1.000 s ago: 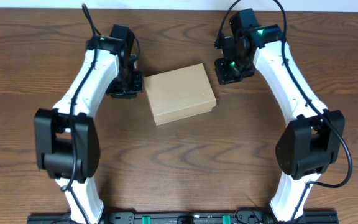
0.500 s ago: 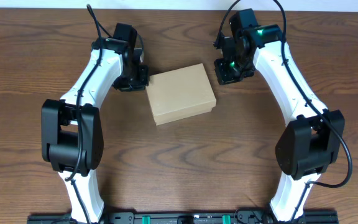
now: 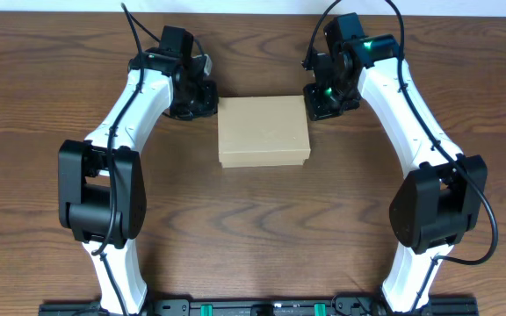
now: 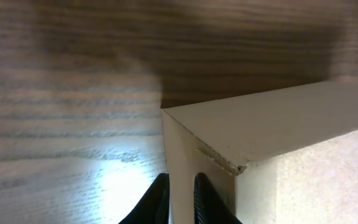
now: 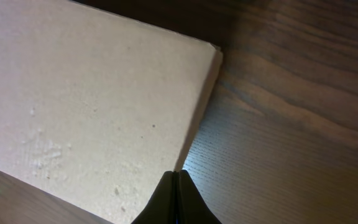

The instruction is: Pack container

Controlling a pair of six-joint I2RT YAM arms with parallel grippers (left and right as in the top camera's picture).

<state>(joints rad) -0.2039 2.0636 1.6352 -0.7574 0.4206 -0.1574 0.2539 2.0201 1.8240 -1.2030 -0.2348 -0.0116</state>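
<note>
The box (image 3: pixel 263 132) is plain brown cardboard, matt and faintly grainy. The table (image 3: pixel 253 237) is dark wood with clear grain and a soft sheen. The left arm (image 3: pixel 126 107) and right arm (image 3: pixel 411 101) have smooth white plastic shells and black joints.

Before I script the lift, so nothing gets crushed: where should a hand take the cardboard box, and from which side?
Probably across the two long walls of the cardboard box, coming straight down from above: it lies flat and closed, its top broad and featureless, walls low.
</note>
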